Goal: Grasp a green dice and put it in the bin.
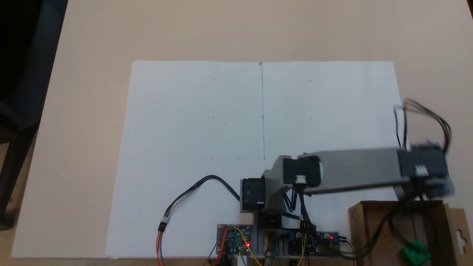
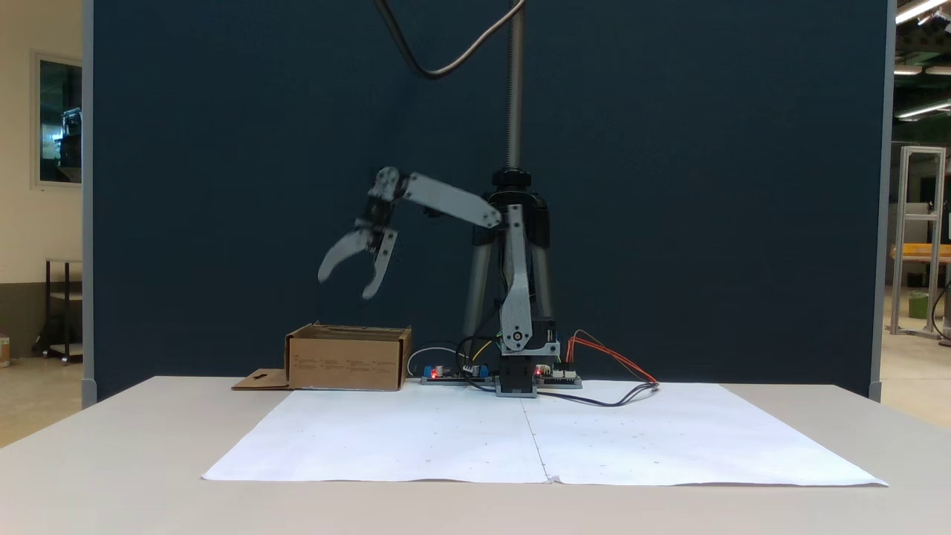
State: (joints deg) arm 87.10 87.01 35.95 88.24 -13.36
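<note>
I see little left to go wrong except my arm's dangling cables snagging the bin's (image 1: 373,229) wall as I pull away, since the green dice (image 1: 416,252) already lies inside the bin, well below my end effector (image 2: 343,285), whose jaws hang spread and empty.

no text, brand, number or sign can be read anywhere. the front wall of the bin (image 2: 348,362) carries faint rows of dark print in a fixed view, too small and blurred to make out. the circuit boards (image 1: 235,236) beside the arm's base bear only tiny marks that cannot be read. the white paper sheet (image 1: 192,147) holds small dots, no writing.
</note>
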